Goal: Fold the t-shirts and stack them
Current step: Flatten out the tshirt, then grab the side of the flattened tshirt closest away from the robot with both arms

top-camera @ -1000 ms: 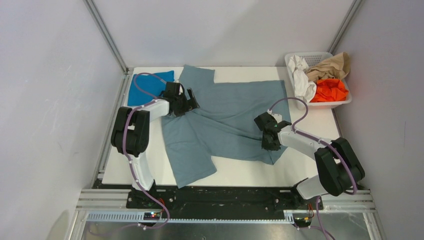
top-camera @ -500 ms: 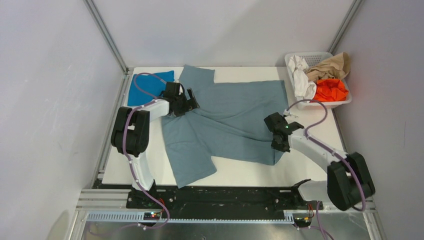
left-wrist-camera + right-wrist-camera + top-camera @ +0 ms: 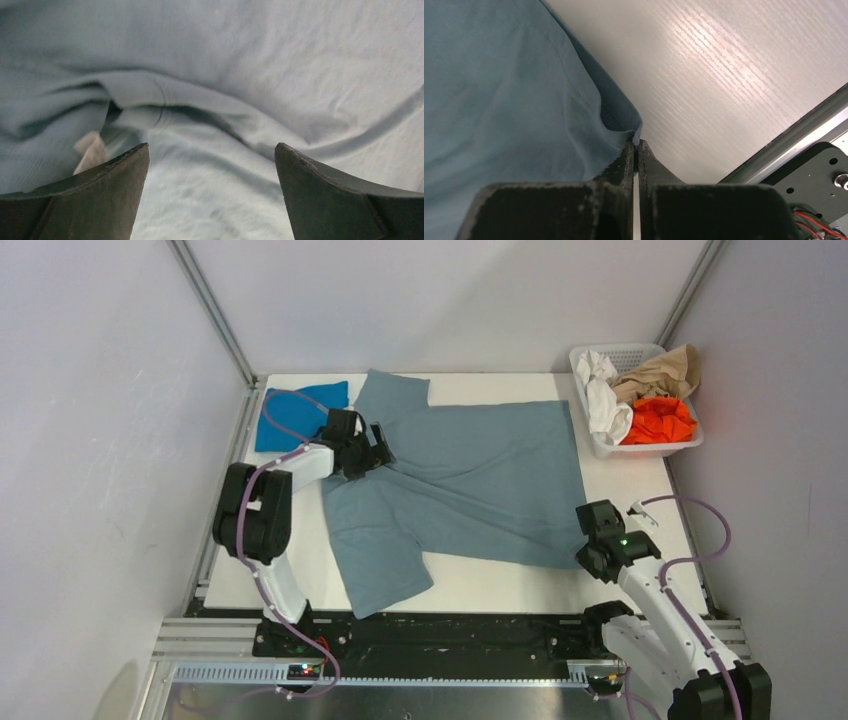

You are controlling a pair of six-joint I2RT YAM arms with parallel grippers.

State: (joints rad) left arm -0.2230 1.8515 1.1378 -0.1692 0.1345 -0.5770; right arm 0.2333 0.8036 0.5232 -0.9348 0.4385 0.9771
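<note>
Plain grey-blue t-shirt (image 3: 470,470), bright blue t-shirt (image 3: 290,425), white table (image 3: 630,490).

A white worktop (image 3: 480,585) is seen, with three things laid directly on it. A large grey-blue t-shirt (image 3: 470,480) is spread over the middle; one sleeve reaches the far edge left of centre, another part is drawn towards the near edge on the left, and its hem runs close along the right edge. A bright blue t-shirt (image 3: 300,410) is laid flat in the far left corner, just beside the grey-blue sleeve. A white basket (image 3: 655,449) is set at the far right corner. Bare strips are left along the near and right edges.
</note>
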